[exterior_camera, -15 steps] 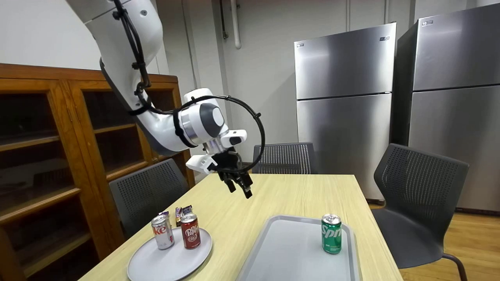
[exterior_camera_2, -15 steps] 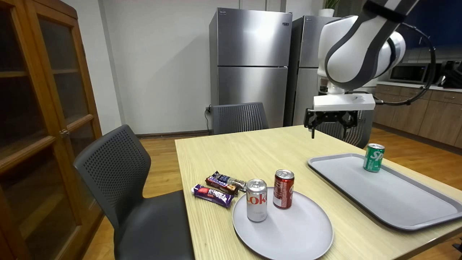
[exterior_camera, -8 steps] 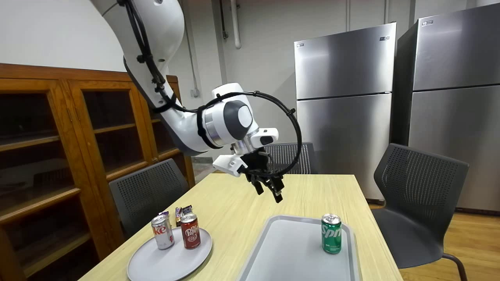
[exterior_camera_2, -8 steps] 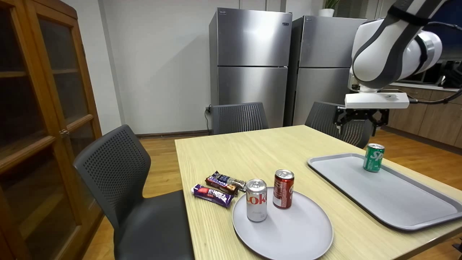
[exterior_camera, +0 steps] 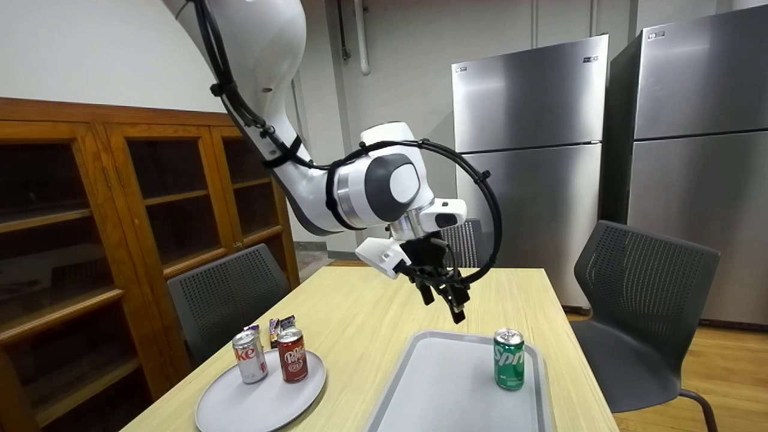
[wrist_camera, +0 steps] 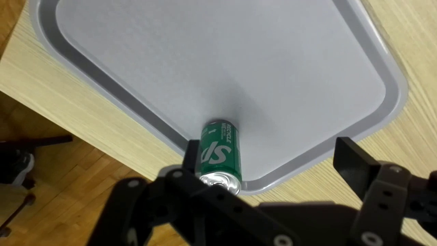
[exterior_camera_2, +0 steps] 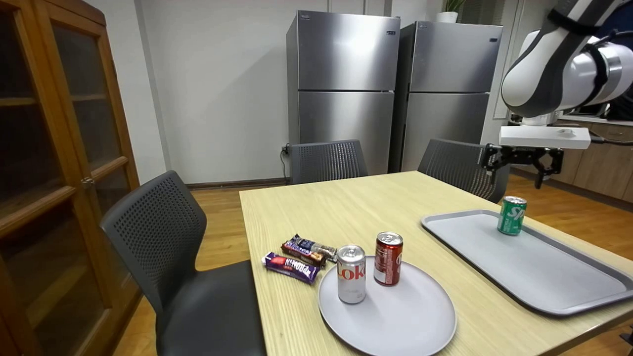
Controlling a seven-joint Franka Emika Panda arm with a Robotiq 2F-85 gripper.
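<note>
Desk (exterior_camera: pixel 360 324), right: gray tray (exterior_camera: pixel 450 390) with green can (exterior_camera: pixel 509 360) at far end. Left: gray plate (exterior_camera_2: pixel 400 319) with silver can (exterior_camera_2: pixel 352 279), red can (exterior_camera_2: pixel 388 259). End effector (exterior_camera_2: pixel 516 181): released, jaws spread, raised near green can.

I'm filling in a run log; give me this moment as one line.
tool: open, holding nothing | nearest: green can, upright on tray, not touching tool | round plate: silver can and red can, both upright
</note>
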